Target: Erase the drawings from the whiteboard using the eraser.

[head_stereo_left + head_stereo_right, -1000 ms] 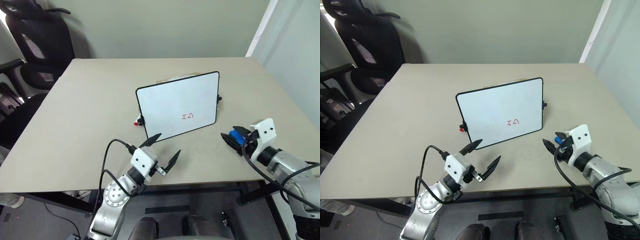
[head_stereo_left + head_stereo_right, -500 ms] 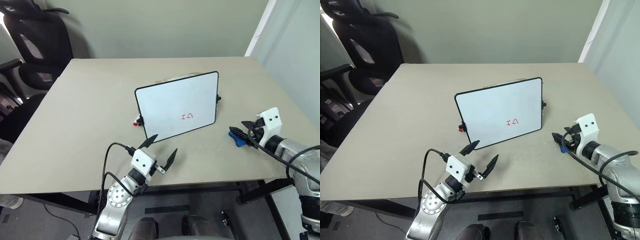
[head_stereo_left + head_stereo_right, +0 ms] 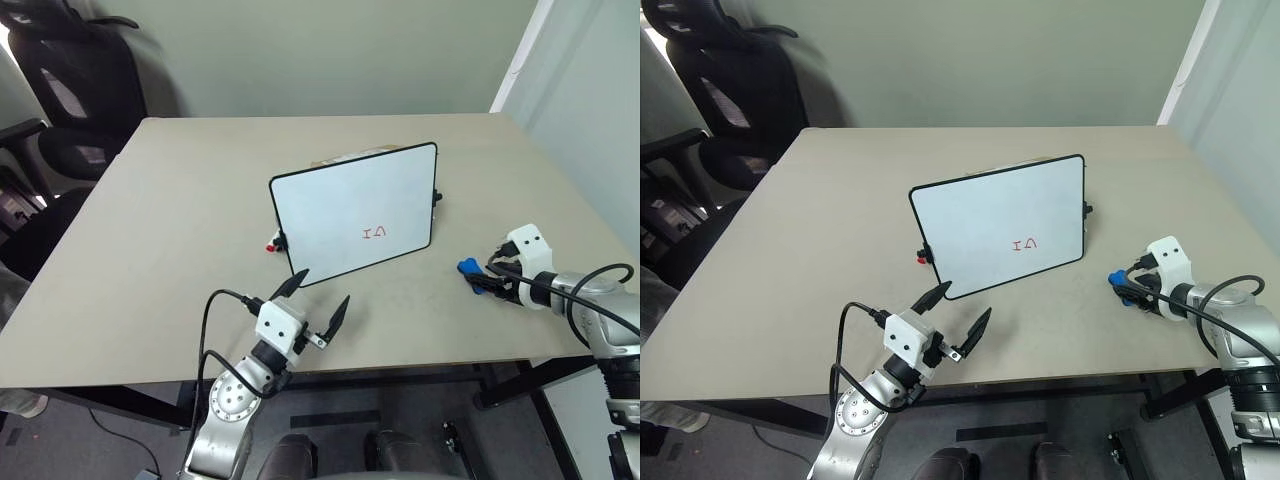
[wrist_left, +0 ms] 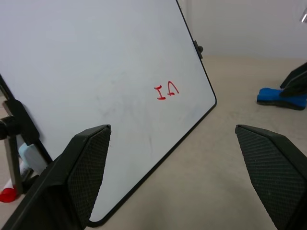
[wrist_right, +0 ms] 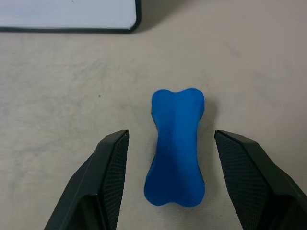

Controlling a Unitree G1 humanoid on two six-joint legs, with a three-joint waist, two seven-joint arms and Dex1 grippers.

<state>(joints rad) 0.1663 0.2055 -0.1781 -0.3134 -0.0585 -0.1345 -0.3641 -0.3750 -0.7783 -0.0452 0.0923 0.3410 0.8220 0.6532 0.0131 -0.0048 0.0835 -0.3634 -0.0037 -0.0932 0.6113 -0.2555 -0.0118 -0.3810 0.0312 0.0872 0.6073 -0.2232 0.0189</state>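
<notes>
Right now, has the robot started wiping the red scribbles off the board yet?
Not yet. The drawings are untouched on the whiteboard. The right gripper is open, its fingers either side of the blue eraser lying on the table. The left gripper is open near the whiteboard. Gripping, lifting and wiping remain.

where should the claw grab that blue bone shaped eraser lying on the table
Grip the small blue bone-shaped eraser across its narrow waist, coming down from above. It lies flat on the beige table, apart from the whiteboard, its middle slimmer than its flared ends. The right claw already stands open with one finger on each long side, so closing there should seat it, probably without slipping.
</notes>
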